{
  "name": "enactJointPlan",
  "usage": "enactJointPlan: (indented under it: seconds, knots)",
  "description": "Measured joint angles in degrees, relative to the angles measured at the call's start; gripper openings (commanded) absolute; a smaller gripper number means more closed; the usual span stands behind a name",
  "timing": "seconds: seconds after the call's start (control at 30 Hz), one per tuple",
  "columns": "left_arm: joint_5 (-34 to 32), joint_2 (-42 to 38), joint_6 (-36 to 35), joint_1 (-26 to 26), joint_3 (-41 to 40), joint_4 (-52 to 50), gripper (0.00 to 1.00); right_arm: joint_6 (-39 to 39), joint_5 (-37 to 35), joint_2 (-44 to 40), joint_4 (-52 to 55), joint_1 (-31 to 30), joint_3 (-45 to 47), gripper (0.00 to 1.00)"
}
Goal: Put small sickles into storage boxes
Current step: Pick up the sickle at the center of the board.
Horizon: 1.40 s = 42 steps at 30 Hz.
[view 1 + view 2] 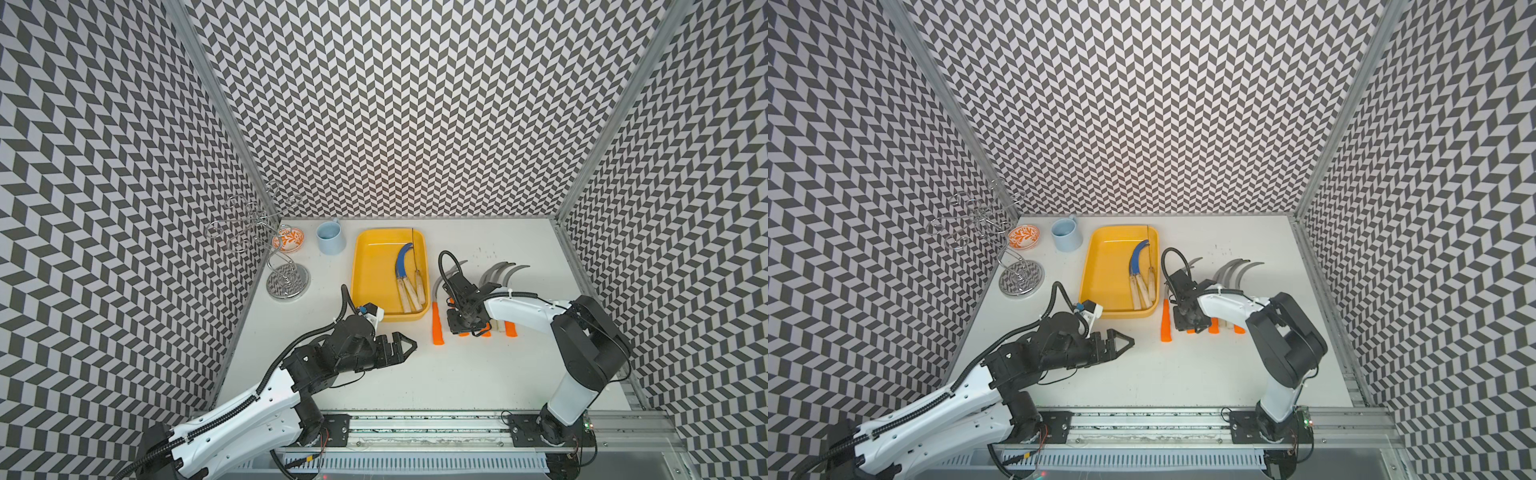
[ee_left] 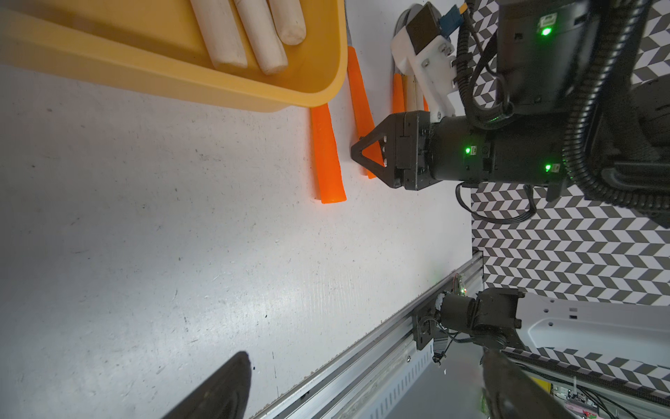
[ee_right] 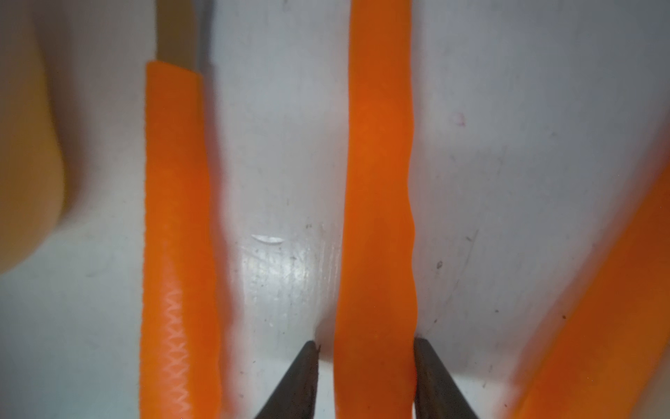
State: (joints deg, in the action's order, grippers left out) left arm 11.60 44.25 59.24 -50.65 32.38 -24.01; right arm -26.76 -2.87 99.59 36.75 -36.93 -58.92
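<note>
Left gripper [image 1: 405, 347], nearest, hovers spread and empty above the table [image 1: 415, 382]. Beyond it, the right gripper [image 3: 364, 344] straddles one orange handle [image 3: 377, 181] among the loose sickles [image 1: 503, 272] lying beside the tray [image 1: 365, 266]: one jaw touches, the other stands just clear. Step in hand: grasp. Next move: close fully, lift, carry to the tray, where three sickles [image 1: 409, 286] lie
</note>
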Motion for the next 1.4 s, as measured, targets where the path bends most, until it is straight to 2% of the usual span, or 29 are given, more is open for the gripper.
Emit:
enactJointPlan:
  seconds: [0.13,0.37,0.6,0.93,1.4]
  knots:
    - [0.0,0.0,0.0,0.0,0.0,-0.02,1.0,0.17,-0.04,0.17,-0.66,0.0,0.0,0.32]
    - [-0.07,-0.13,0.0,0.0,0.0,-0.02,1.0,0.24,-0.09,0.2,-1.53,0.0,0.15,0.14]
    - [-0.42,-0.35,0.0,0.0,0.0,-0.04,1.0,0.24,-0.13,0.15,-1.4,0.0,0.07,0.02]
    - [-1.07,-0.28,-0.24,0.0,0.44,-0.2,1.0,0.22,-0.07,-2.36,2.05,0.37,-0.52,0.0]
    - [-2.62,3.32,-2.84,0.52,5.68,-0.87,1.0,0.24,0.07,-6.67,6.75,0.48,-4.74,0.0]
